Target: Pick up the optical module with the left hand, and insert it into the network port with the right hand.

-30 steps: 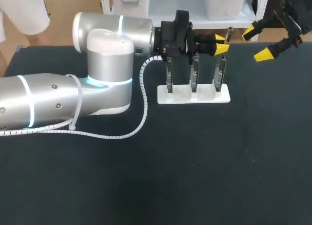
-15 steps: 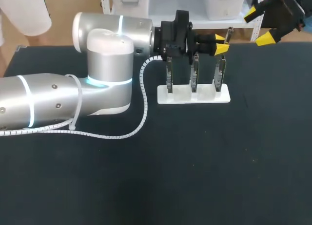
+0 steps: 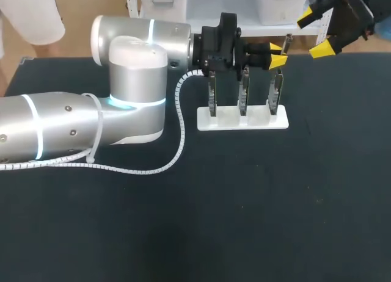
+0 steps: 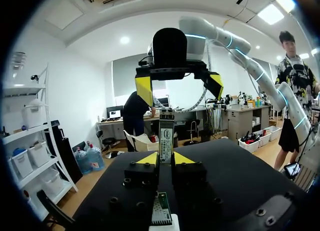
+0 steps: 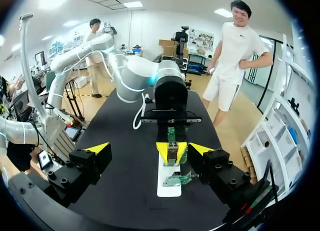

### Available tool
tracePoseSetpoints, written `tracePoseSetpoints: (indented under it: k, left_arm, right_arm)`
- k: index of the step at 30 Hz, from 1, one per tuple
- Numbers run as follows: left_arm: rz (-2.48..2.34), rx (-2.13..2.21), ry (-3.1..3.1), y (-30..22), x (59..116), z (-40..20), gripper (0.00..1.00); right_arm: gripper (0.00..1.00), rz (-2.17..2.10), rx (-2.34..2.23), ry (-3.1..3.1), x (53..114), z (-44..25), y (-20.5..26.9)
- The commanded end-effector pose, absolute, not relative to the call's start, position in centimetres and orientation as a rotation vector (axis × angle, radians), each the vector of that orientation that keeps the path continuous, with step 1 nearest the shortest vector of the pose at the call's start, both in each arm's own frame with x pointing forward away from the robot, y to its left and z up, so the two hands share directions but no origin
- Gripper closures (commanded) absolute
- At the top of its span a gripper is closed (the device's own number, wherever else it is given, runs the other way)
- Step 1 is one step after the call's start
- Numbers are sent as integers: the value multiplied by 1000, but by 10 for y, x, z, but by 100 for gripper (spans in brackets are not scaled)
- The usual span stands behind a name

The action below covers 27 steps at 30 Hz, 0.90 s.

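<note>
The left gripper (image 3: pixel 278 55) is closed on the module (image 3: pixel 286 43). Its yellow tips pinch the module from two sides, and in the left wrist view most of it sticks out ahead of them. The gripper hangs over the far side of the white stand (image 3: pixel 242 119), close to the rightmost of three upright boards (image 3: pixel 276 90). The right gripper (image 3: pixel 315 32) is spread wide with nothing between its fingers. It sits near the far right of the table (image 3: pixel 244 202), facing the module and well apart from it.
</note>
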<state>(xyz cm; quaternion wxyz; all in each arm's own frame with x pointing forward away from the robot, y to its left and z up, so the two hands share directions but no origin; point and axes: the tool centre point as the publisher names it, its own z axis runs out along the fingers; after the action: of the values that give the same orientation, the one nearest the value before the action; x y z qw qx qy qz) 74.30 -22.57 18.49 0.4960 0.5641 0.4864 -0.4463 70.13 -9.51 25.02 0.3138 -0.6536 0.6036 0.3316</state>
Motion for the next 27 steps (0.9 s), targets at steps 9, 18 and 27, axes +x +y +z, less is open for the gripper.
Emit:
tracePoseSetpoints:
  k: [9, 18, 27]
  left_arm:
    - [-1076, 1362, 1177, -225, 741, 184, 100]
    - [-1076, 1362, 1177, -225, 741, 184, 100]
    - [-1076, 1362, 1177, -225, 741, 184, 100]
  right_arm:
    - [0, 885, -1755, 1546, 712, 245, -85]
    - [0, 900, -1800, 1488, 730, 246, -75]
    - [0, 927, -1778, 1490, 730, 235, -69]
